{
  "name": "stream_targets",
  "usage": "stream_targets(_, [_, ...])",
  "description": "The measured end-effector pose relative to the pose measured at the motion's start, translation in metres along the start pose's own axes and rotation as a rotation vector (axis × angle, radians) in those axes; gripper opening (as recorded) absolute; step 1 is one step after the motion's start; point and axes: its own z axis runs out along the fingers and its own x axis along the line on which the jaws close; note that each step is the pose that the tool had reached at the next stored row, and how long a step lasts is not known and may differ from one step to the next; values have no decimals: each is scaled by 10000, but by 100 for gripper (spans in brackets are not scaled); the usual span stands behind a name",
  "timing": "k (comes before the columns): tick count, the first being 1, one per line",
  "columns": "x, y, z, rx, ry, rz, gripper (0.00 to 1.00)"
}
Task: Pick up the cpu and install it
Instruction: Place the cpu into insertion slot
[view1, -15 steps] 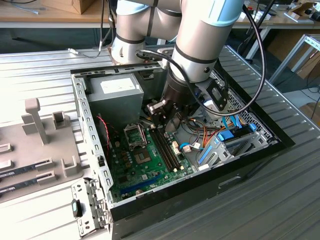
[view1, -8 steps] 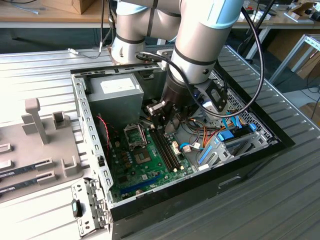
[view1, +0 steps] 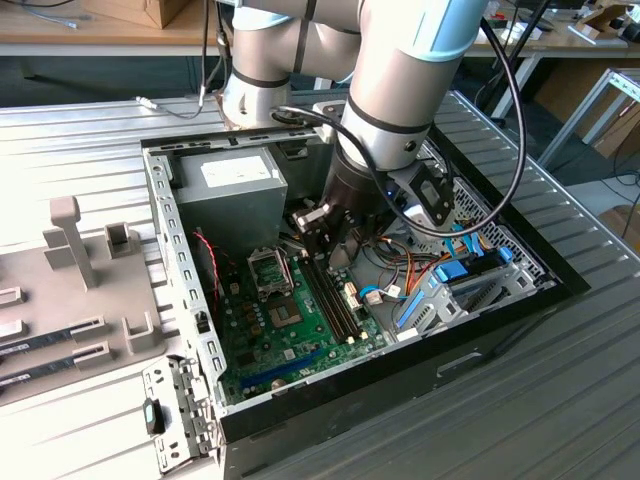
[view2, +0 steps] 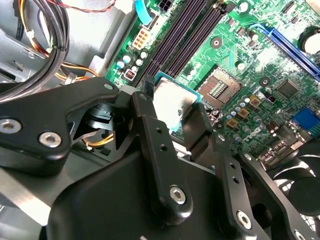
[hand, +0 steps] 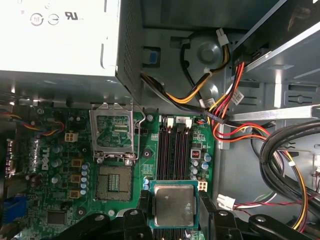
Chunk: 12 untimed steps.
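Over the middle of the case (view1: 170, 230) in the exterior view, the gripper (view1: 330, 245) is clamped on the cpu (hand: 174, 205), its fingers (hand: 144, 206) pinching two opposite edges. Pickup looks done; installing is left. The socket (hand: 114, 182) lies open and bare just beside the chip, which hangs above the memory slots (hand: 175, 147).

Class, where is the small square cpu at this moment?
In both wrist views the grey-metal, green-rimmed square cpu is clamped in the black end effector, above the long dark memory slots, beside the empty processor socket.
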Motion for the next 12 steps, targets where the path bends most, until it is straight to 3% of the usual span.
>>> stream_targets(12, [1, 0, 42, 0, 0, 0, 47])
